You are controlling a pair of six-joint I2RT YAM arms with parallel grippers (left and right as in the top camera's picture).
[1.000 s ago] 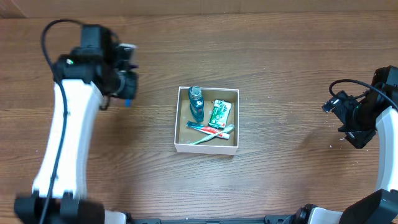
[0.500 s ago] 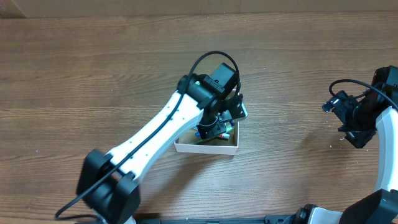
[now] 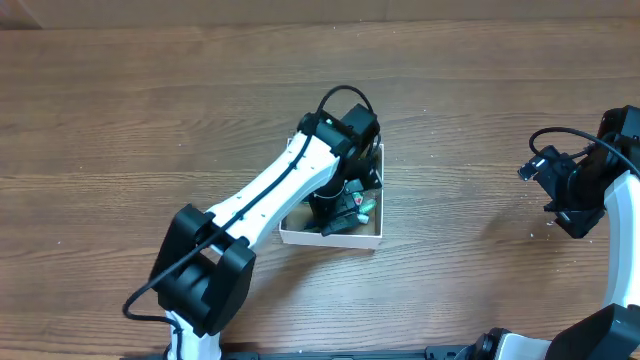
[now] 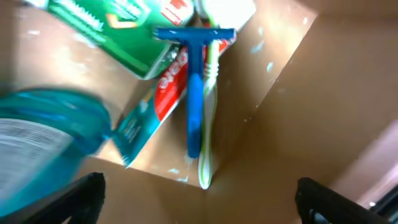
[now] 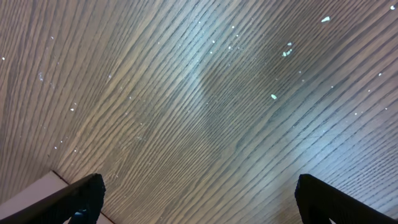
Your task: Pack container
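The container [image 3: 330, 240], a white-walled box with a brown floor [image 4: 143, 190], sits mid-table. My left arm reaches over it and hides most of its contents from above. My left gripper [image 3: 345, 207] hangs open well above the floor [image 4: 199, 202], nothing between its fingers. Ahead of it a blue razor [image 4: 194, 93] lies on a green-and-white toothbrush [image 4: 208, 158] and a red-and-white toothpaste tube [image 4: 155, 106]. A green packet [image 4: 102, 28] and a blue bottle [image 4: 37, 149] lie to the left. My right gripper [image 3: 560, 197] stands open over bare wood [image 5: 199, 199].
The wooden table [image 3: 480, 120] surrounds the box on all sides. A pale flat edge [image 5: 34, 193] shows at the lower left of the right wrist view. A black cable [image 3: 545, 140] loops off the right arm.
My left arm swung from the far left of the table over the container, carrying the blue razor. Its jaws have opened and the razor now lies in the box. The right arm is unmoved.
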